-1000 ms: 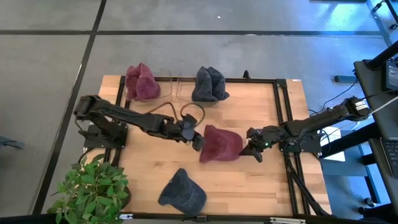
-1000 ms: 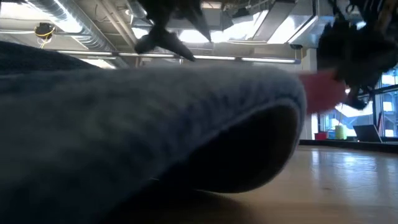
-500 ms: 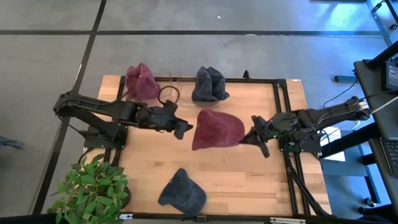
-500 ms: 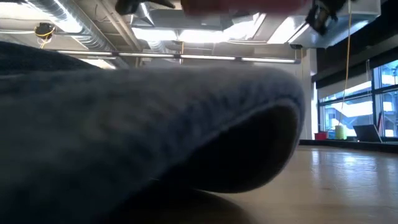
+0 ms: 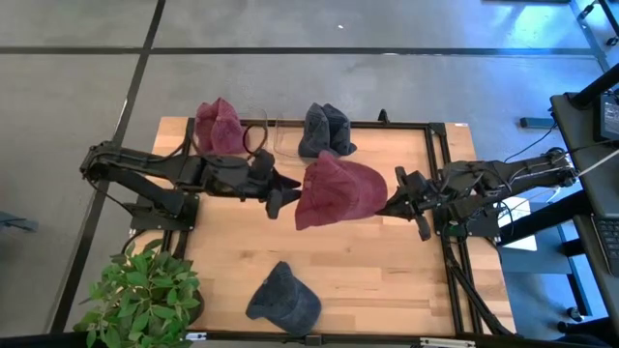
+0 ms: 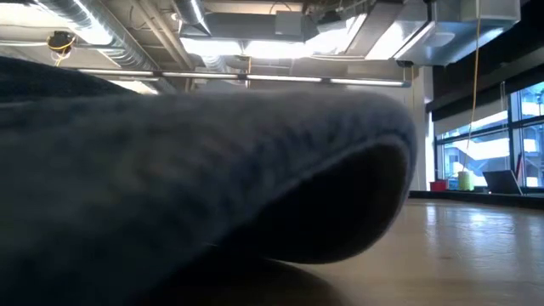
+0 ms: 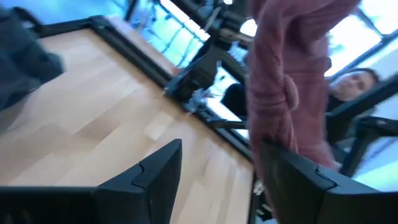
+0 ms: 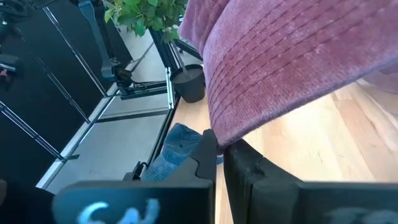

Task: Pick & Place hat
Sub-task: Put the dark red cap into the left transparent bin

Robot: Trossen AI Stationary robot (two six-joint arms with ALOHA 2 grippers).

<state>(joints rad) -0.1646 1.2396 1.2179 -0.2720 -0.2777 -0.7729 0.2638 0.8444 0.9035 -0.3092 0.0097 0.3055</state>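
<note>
**Maroon hat held aloft at mid-table**

High view: A maroon hat [image 5: 336, 191] is seen over the middle of the table [image 5: 406, 280], between the two grippers. The right gripper [image 5: 395, 200] is set at the hat's right edge, and the left gripper [image 5: 280, 196] is placed just beside its left edge. A second maroon hat [image 5: 220, 128] is found at the table's far left corner, with a grey hat [image 5: 324, 130] at the far edge near the middle. Another grey hat [image 5: 283, 296] lies at the near edge. A plant [image 5: 143, 295] is seen at the near left corner.

Low view: Most of the picture is filled by the near grey hat [image 6: 195, 178], lying close to the camera on the table [image 6: 476, 246]. Neither gripper can be made out here.

Left wrist view: The left gripper [image 7: 224, 180] is shown with its fingers [image 7: 155, 171] spread apart and nothing clamped between them. The maroon hat [image 7: 283, 81] hangs just beyond one finger; whether it is touched cannot be told.

Right wrist view: The right gripper [image 8: 221, 149] is shown clenched on the lower rim of the maroon hat [image 8: 292, 62], which is lifted clear of the table [image 8: 323, 130]. The near grey hat [image 8: 174, 149] and the plant [image 8: 146, 12] are seen beyond.
</note>
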